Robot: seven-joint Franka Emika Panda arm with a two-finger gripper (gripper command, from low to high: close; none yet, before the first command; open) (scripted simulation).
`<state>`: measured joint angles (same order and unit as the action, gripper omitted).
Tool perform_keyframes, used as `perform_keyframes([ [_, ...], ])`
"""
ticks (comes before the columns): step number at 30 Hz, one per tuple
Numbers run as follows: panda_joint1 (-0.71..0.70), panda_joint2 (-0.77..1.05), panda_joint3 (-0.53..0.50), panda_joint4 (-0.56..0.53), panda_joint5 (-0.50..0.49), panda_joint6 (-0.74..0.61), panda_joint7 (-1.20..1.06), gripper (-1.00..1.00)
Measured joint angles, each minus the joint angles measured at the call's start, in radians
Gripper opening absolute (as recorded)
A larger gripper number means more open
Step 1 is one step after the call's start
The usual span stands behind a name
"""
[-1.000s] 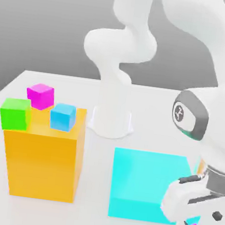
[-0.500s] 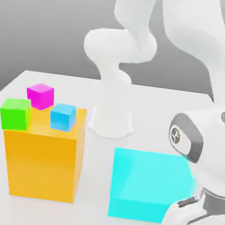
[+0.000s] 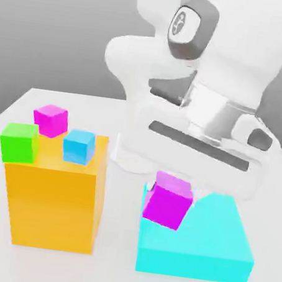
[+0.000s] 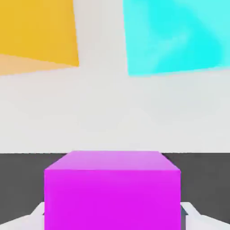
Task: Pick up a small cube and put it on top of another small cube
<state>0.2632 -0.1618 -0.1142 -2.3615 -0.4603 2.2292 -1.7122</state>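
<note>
Held magenta cube (image 3: 168, 203): clamped in the hand (image 3: 173, 195), tilted, raised off the table (image 3: 113, 277), seen in the exterior view in front of the cyan block (image 3: 217, 247) near its upper edge on the exterior view's left. In the hand view, same cube (image 4: 112, 191) close up between pale fingertips (image 4: 27, 220) at its lower corners.

Hand: clenched on that cube; broad white wrist housing directly above, hiding the far part of the cyan block and much of the arm's base.

Second magenta cube (image 3: 50, 120): at rest at the back of the orange block (image 3: 54, 204), well apart from the held one, toward the exterior view's left.

Green cube (image 3: 19, 142): on the orange block's near corner at the exterior view's left, just beside the second magenta cube, overlapping it in the picture.

Light-blue cube (image 3: 79, 146): on the orange block, just to the exterior view's right of the second magenta cube and nearer the camera; flanks it together with the green cube.

Orange block and cyan block: side by side on the white table, a strip of bare table between them; orange the taller.
</note>
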Motion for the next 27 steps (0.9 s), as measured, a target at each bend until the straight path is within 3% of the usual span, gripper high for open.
perform_keyframes([
  [7, -0.102, -0.245, -0.022, -0.058, -0.024, -0.144, 0.206, -1.0],
  [15, -0.231, -0.477, -0.084, -0.133, 0.016, -0.258, 0.376, -1.0],
  [27, -0.414, -0.641, -0.249, -0.258, 0.126, -0.344, 0.54, -1.0],
])
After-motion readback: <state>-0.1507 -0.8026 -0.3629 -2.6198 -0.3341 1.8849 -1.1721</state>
